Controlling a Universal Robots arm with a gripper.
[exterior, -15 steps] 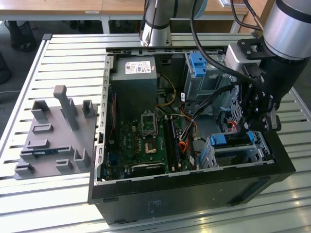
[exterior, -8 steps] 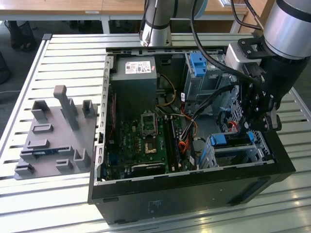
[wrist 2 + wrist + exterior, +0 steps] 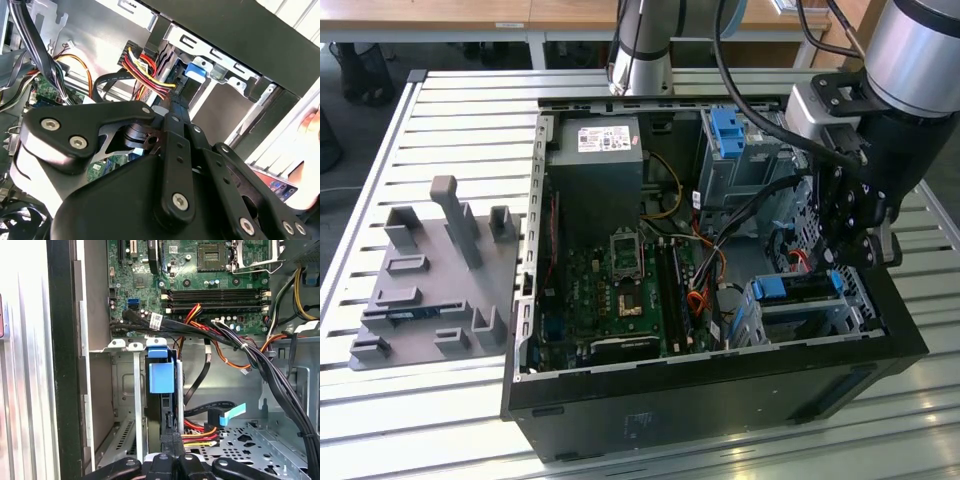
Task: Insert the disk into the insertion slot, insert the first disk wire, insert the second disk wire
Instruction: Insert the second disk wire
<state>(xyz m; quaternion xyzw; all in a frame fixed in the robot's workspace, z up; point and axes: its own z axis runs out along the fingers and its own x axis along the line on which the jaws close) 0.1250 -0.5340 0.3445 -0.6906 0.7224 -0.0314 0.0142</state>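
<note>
Jaws look pinched shut on the power lead [image 3: 178,90], gripper [image 3: 171,445] tip right against the one disk [image 3: 162,376] seated in the one slot [image 3: 750,313], lower right of the exterior view. Two wires: red-yellow lead [image 3: 200,436] and blue-tipped cable [image 3: 226,415]. They're floppy I'd guess, so grab the hard plug, not the lead.

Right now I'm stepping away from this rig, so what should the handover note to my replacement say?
The gripper is shut on the red-yellow wire, up against the disk.
The disk sits in the insertion slot.
Done: disk insertion. Cannot tell whether the red-yellow wire's plug is fully home.
Left: the blue-plug wire looks unplugged, lying beside the slot.
</note>
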